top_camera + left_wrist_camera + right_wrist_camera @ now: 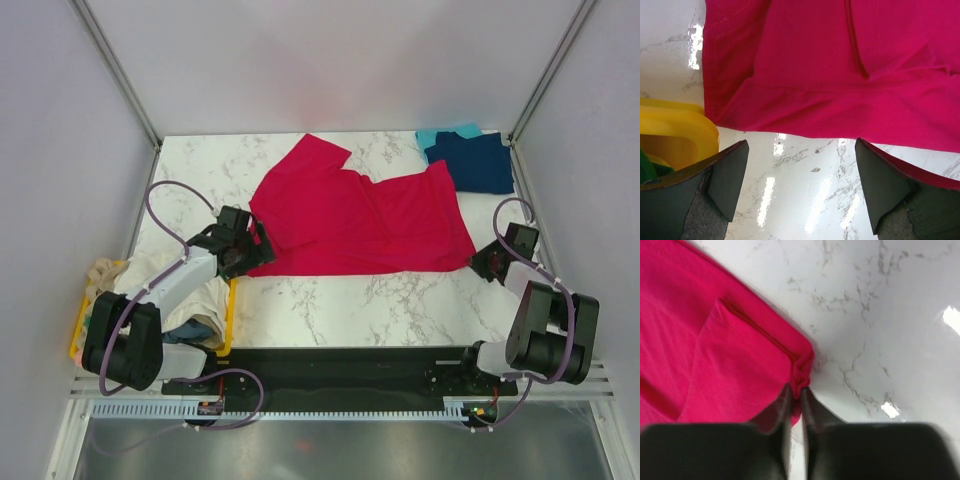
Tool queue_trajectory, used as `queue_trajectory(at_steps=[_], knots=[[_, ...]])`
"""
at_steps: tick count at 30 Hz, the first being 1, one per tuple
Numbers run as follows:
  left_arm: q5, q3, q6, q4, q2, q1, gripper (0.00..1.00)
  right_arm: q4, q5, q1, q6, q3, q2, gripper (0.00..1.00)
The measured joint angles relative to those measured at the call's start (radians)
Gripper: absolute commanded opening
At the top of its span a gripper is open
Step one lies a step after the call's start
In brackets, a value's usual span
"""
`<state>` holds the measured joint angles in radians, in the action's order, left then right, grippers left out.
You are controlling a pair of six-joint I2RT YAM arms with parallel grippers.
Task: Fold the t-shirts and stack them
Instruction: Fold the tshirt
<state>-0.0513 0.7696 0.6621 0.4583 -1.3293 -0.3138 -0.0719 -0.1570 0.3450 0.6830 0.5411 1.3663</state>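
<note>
One red t-shirt (350,215) lies crosswise, long axis left to right: right tool (796,392) nips its near corner; left tool (801,147) gapes, hem just ahead, untouched.

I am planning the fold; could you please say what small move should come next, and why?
Probably ease the left end effector forward onto the red shirt and close: it stands open short of the hem, while the right end effector pinches a corner.
</note>
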Motion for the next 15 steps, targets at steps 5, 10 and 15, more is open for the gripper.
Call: queue_trajectory(at_steps=[5, 10, 15], knots=[[-0.002, -0.008, 0.0, -0.02, 0.0, -0.001, 0.93, 0.025, 0.006, 0.016, -0.001, 0.016, 0.041, 0.0], [-0.003, -0.009, 0.0, -0.021, 0.003, -0.001, 0.92, -0.058, 0.071, 0.146, 0.002, 0.01, -0.095, 0.0], [0.0, -0.035, 0.008, -0.037, 0.016, -0.009, 0.91, -0.113, 0.134, 0.234, 0.009, -0.015, -0.315, 0.0]])
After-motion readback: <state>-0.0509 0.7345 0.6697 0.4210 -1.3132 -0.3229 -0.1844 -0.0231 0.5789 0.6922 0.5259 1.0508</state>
